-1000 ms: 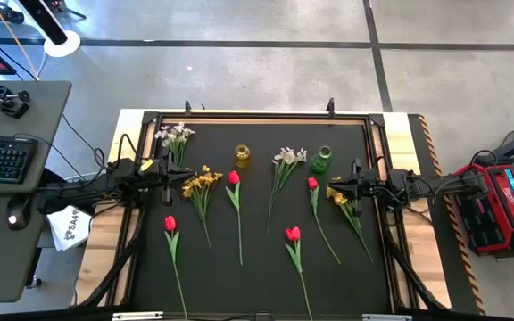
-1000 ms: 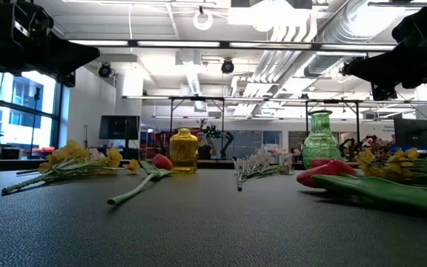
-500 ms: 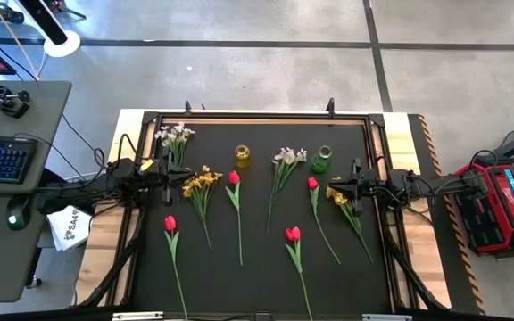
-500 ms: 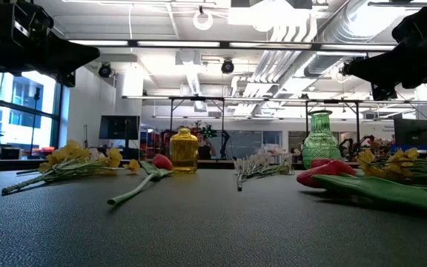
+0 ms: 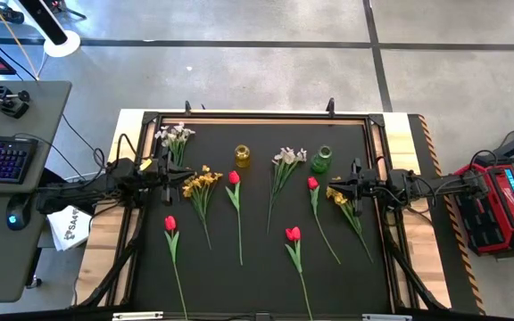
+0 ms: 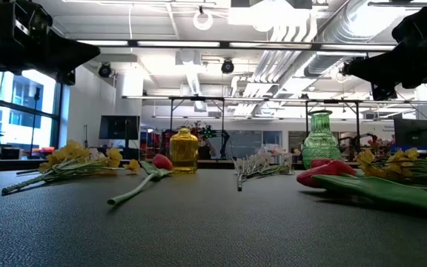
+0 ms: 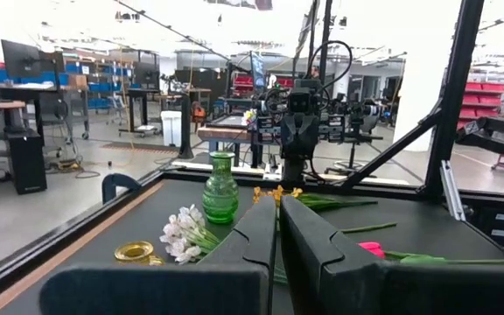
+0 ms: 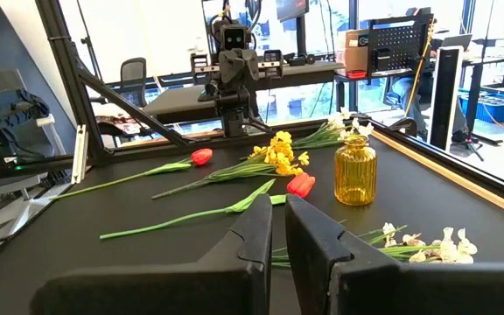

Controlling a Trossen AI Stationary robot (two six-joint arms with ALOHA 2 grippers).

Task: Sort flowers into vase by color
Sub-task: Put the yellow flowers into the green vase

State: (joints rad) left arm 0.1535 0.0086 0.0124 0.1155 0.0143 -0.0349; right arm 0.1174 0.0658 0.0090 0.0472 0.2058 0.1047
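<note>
Flowers point(image 5: 236, 201) thin-stemmed on pebbled black mat point(image 5: 257, 267), bulbous glass vases (yellow point(image 5: 242, 156), green point(image 5: 320, 160)), both jaws closed, empty.

An overhead camera is looking straight down on the whole counter point(image 5: 257, 267), while a low one is peering level across its surface into the room behind. Each wrist camera is facing inward across the counter toward the opposite arm, both taking in the yellow vase point(image 8: 355, 170) and green vase point(image 7: 220, 189).
</note>
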